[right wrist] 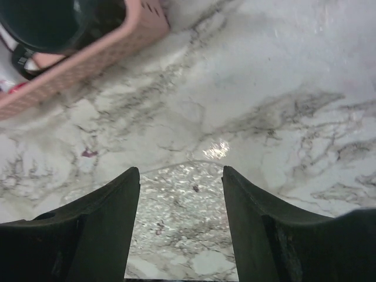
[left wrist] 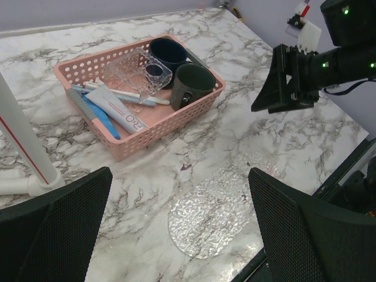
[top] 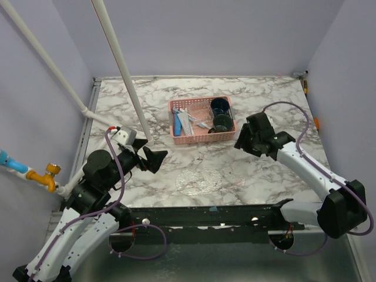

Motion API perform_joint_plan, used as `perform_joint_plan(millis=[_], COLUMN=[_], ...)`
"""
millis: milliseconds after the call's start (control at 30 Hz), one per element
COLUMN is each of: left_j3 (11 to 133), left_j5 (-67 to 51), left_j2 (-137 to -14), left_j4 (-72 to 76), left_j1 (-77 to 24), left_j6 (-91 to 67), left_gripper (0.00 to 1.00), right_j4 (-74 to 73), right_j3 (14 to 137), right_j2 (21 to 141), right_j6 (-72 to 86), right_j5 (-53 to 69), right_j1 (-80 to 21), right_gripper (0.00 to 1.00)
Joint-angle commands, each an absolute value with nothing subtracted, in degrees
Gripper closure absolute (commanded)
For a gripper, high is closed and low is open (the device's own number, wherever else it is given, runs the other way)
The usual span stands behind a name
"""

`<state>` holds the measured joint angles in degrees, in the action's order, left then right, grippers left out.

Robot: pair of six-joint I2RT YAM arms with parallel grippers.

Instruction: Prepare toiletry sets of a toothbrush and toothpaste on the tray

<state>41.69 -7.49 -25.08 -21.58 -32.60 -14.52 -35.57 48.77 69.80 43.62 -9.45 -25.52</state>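
basket (top: 202, 139): pink, lattice-sided, standing at mid-table toward the back. contents, left half: a white tube (left wrist: 120, 108) lying flat, a blue brush (left wrist: 104, 119) alongside it by the left wall, and pale brushes (left wrist: 120, 93) lying on the tube's other side. contents, right half: a navy mug (left wrist: 167, 51) at the back corner and a green mug (left wrist: 192, 83) in front of it, both upright and close together. a clear dish (left wrist: 134, 73) sits in the middle, beside the navy mug; whether it rests on the brushes cannot be told. tray (top: 202, 179): clear, textured, lying flat on the marble table (top: 282, 100) near the front edge, in front of the basket and apart from it. left gripper (top: 147, 154): at the left of the table, apart from basket and tray, fingers spread wide with nothing between them. right gripper (top: 241, 141): just beside the basket's front right corner, above the table, fingers parted with nothing between them; its wrist view shows the tray's edge below the gap.
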Motion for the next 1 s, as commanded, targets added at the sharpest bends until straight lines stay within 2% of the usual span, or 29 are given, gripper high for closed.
perform_joint_plan(millis=[0,600,967], left_j3=[42.2,42.3,42.4], left_j5=[-8.5,-6.9,-6.8], left_j2=[-26.1,-26.9,-26.3], left_j4=[-21.8,-22.0,-22.1], left_j1=[-32.5,-32.5,-32.5], left_j6=[-14.9,-14.5,-14.3], left_gripper=[0.01,0.01,0.01], right_j4=[-38.2,-40.1,-42.5], right_j3=[56.9,86.5,96.8], right_j2=[72.7,96.6,108.5], right_j6=[37.2,25.9,26.2], right_j5=[-12.0,-7.7,-7.7], right_j1=[-25.8,-25.8,-28.3], right_gripper=[0.38,0.45,0.48])
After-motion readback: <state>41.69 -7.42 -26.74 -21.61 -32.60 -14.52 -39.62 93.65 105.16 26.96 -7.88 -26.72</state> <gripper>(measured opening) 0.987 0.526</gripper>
